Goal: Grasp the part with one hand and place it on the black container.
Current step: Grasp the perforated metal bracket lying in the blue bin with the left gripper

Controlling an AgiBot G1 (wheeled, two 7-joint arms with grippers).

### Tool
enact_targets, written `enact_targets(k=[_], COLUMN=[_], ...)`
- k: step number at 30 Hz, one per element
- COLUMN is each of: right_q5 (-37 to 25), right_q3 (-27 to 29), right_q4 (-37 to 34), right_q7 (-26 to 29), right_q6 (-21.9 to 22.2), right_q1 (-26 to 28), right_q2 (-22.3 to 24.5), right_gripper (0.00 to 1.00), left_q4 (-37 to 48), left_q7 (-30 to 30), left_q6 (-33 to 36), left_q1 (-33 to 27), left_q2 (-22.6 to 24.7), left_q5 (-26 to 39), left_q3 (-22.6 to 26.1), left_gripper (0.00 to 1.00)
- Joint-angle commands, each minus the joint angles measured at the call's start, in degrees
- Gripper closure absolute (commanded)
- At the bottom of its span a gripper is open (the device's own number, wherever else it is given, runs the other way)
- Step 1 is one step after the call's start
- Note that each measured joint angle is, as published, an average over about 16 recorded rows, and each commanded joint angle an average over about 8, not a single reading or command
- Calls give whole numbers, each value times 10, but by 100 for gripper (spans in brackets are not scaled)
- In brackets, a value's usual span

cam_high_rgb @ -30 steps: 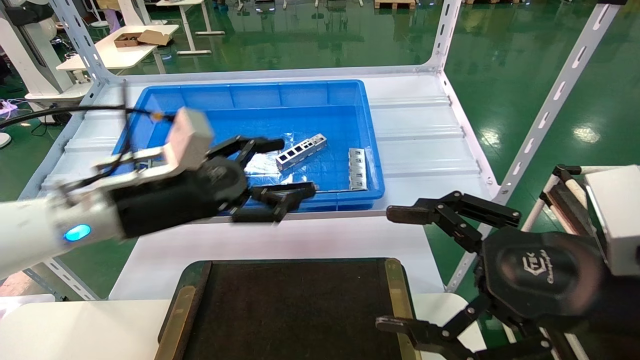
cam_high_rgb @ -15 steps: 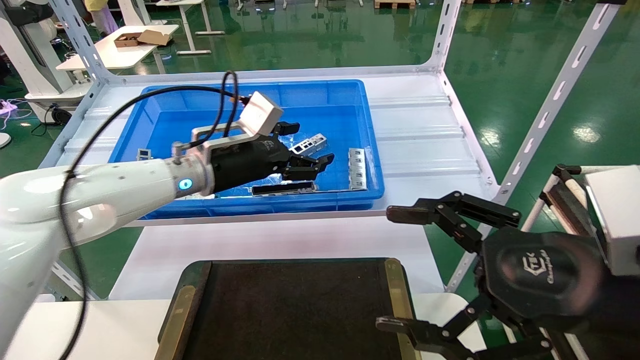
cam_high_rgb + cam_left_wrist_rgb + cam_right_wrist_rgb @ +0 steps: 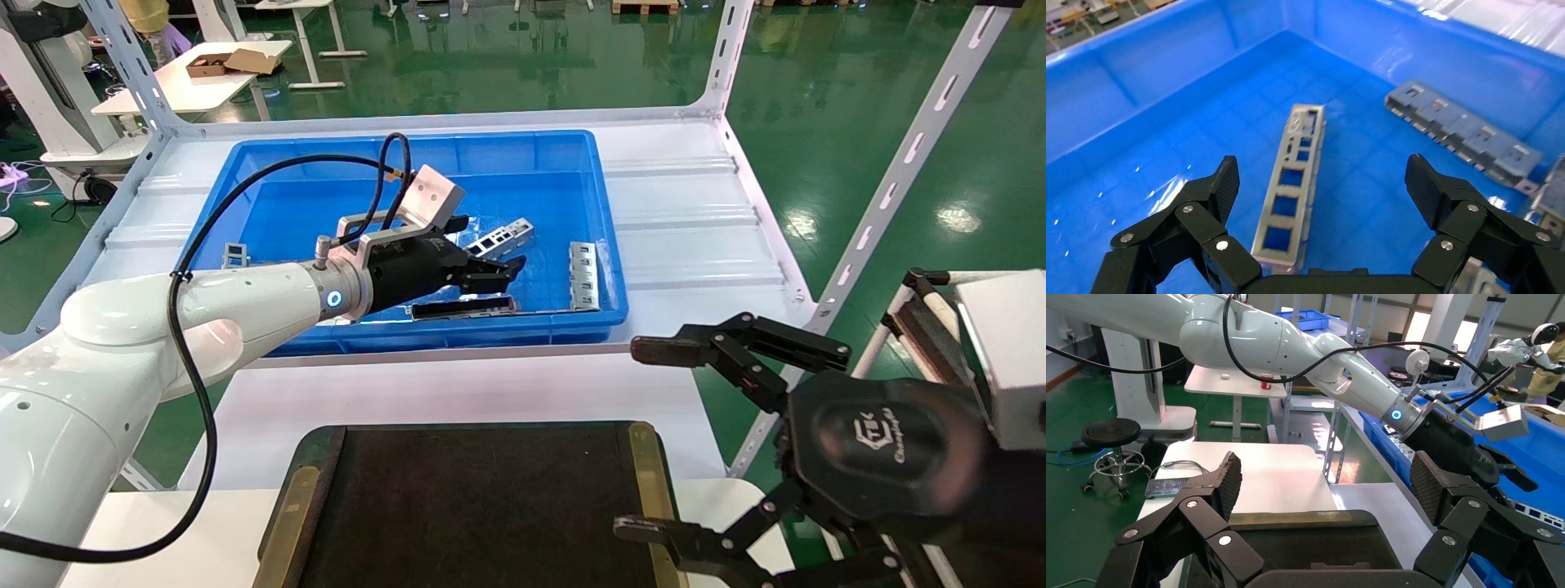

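The part (image 3: 498,239) is a silver-grey channel bar with square cut-outs, lying on the floor of the blue bin (image 3: 327,159). In the left wrist view the part (image 3: 1294,184) lies between my spread fingers, nearer one finger, and touches neither. My left gripper (image 3: 489,263) is open, low inside the bin over the part's near end. The black container (image 3: 474,498) with brass side strips sits on the near table, empty; it also shows in the right wrist view (image 3: 1309,539). My right gripper (image 3: 654,437) is open and empty, parked by the container's right edge.
A flat slotted grey plate (image 3: 583,275) lies at the bin's right side, also in the left wrist view (image 3: 1465,131). A dark slim bar (image 3: 462,307) lies by the bin's front wall. White shelf posts (image 3: 899,171) stand at the right. A small part (image 3: 234,254) lies at the bin's left.
My left arm has reached forward and down into the bin, from above its front wall to over the part, with fingers open. The right arm has not moved.
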Motion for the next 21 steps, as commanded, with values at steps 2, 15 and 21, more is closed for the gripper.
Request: enact_targets(k=[2,15,21], right_q5=[0,0,0], right_q3=[0,0,0], right_q4=[0,0,0], right_q7=[0,0,0], right_q6=[0,0,0], right_q1=[0,0,0], right_q2=[0,0,0], right_gripper=[100,100,100], left_q4=[15,35,39], left_q7=[7,11,9], left_q6=[-7,-14,-16], left_q1=[-3,-7,-5], left_q2=[2,3,3], left_q5=[-7,-24,-30], left_q3=[2,22,32], left_gripper=[100,100,100])
